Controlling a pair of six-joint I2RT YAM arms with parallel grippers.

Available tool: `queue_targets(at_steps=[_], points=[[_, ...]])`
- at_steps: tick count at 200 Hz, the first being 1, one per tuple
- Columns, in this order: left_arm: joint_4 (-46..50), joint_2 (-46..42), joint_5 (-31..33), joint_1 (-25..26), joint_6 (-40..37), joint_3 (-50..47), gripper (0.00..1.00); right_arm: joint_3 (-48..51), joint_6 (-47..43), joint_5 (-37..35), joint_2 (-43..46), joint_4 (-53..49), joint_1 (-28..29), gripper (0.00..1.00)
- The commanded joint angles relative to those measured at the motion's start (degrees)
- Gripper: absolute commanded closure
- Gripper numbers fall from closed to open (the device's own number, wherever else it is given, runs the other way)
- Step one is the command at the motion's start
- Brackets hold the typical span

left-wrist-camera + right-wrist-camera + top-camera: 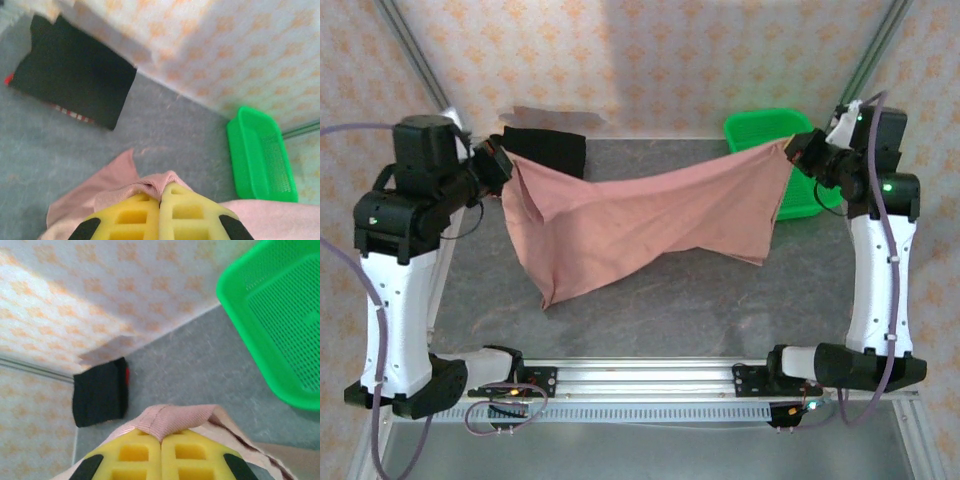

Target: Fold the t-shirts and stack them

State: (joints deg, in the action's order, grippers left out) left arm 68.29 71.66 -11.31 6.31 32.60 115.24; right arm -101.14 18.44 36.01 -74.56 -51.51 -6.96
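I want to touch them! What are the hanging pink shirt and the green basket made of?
The pink shirt looks like soft, matte cloth, maybe cotton knit: it sags and falls into loose creases. The green basket looks like stiff, slightly shiny plastic: it keeps its shape and has fine moulded mesh.

Pink shirt [640, 215] hangs stretched between left gripper [506, 166] at upper left and right gripper [793, 150] at upper right, both pinching it. Black shirt [552, 148] behind.

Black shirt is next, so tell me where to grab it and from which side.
Pinch the black shirt at its near, red-trimmed edge, coming down from the front: it lies flat and folded, its far edge close to the wall.
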Motion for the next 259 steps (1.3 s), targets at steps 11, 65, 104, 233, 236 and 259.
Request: queue_targets(at_steps=[11,65,104,233,236,259], points=[[2.97,1.73,-3.47,-3.20,-3.54,5.34,1.00,-4.63,2.79,-0.41,-0.99,1.23,-0.50,1.00],[2.07,1.86,-5.85,-9.92,-5.32,12.47,1.00,-4.86,8.59,6.12,2.29,8.25,-0.97,1.00],[-0.82,1.43,-2.75,-10.82,-5.79,20.21,1.00,-4.77,13.49,11.76,7.22,13.92,-1.12,1.00],[-7.96,2.58,3.44,-10.79,-9.03,39.45,1.00,-19.62,22.63,16.44,12.54,5.78,-1.08,1.00],[-8.48,2.72,3.48,-10.79,-9.12,39.63,1.00,-19.97,22.73,16.46,12.40,5.46,-1.12,1.00],[-10.65,3.93,3.51,-10.79,-9.85,40.15,1.00,-20.34,22.53,16.69,12.37,4.20,-1.07,1.00]])
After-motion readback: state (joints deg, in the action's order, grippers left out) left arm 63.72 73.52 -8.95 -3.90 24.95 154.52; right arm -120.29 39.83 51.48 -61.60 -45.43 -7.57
